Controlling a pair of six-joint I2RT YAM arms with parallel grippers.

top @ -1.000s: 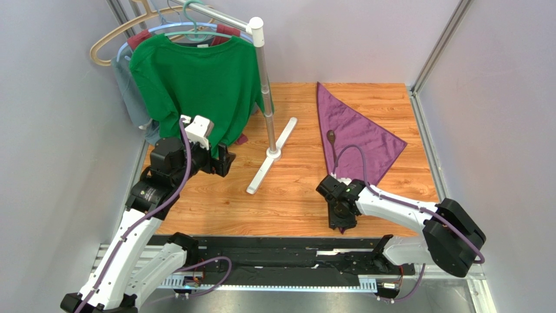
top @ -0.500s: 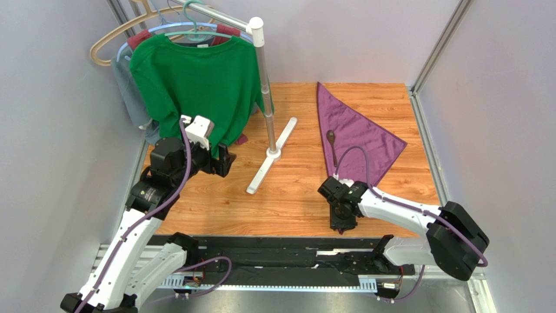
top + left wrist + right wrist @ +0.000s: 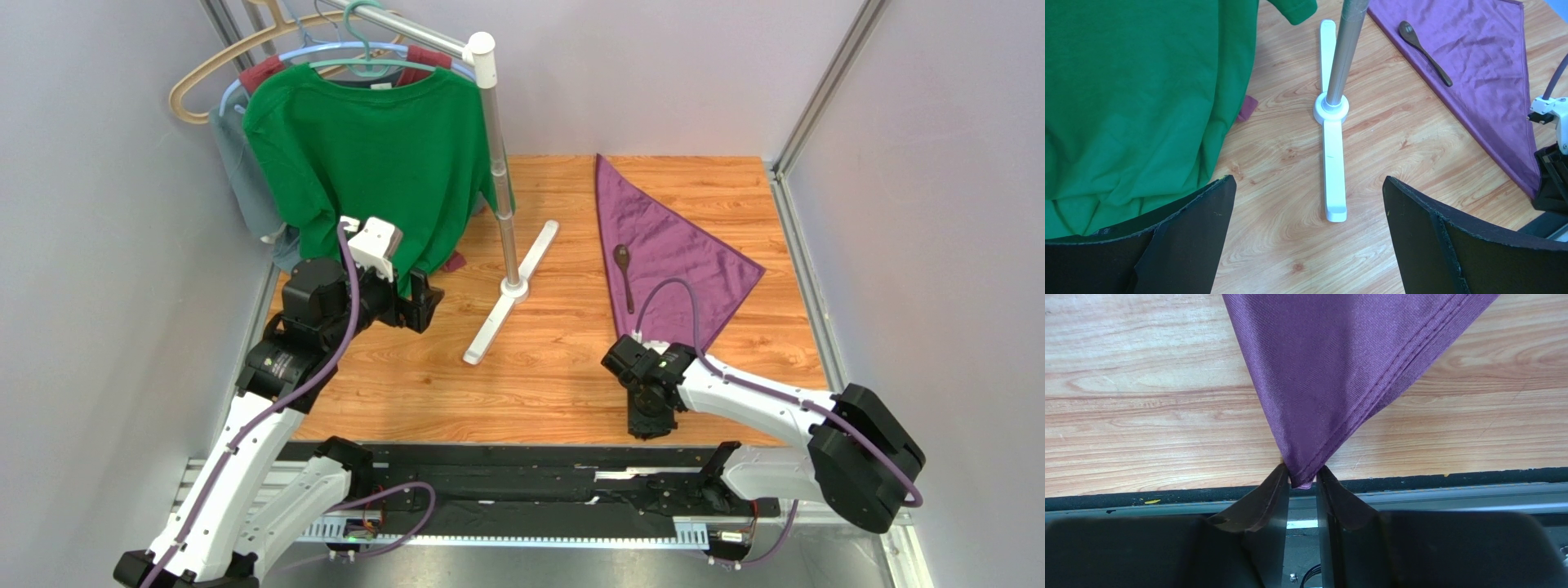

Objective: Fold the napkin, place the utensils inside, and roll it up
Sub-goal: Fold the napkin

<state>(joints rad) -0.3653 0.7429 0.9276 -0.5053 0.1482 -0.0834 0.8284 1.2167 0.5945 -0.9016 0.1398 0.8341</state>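
From where I stand, the thin dark purple cloth napkin (image 3: 672, 245) lies as a triangle on the orange-brown wooden table (image 3: 405, 368), out at about 2 o'clock from the table's middle. Its points aim at 12, 3 and 6 o'clock. The small slim dark wooden spoon (image 3: 626, 276) rests on the napkin close to its 9 o'clock edge, bowl toward 12 o'clock.

The right pincer (image 3: 1301, 478) is at the 6 o'clock point, at the table's near edge, its two black fingers drawn in on the very tip of the cloth and closing on it.

The left pincer (image 3: 1306, 184) is spread wide and holds nothing, at about 9 o'clock, just beside the hanging green T-shirt (image 3: 362, 147) and near the white-footed metal clothes stand (image 3: 509, 294).
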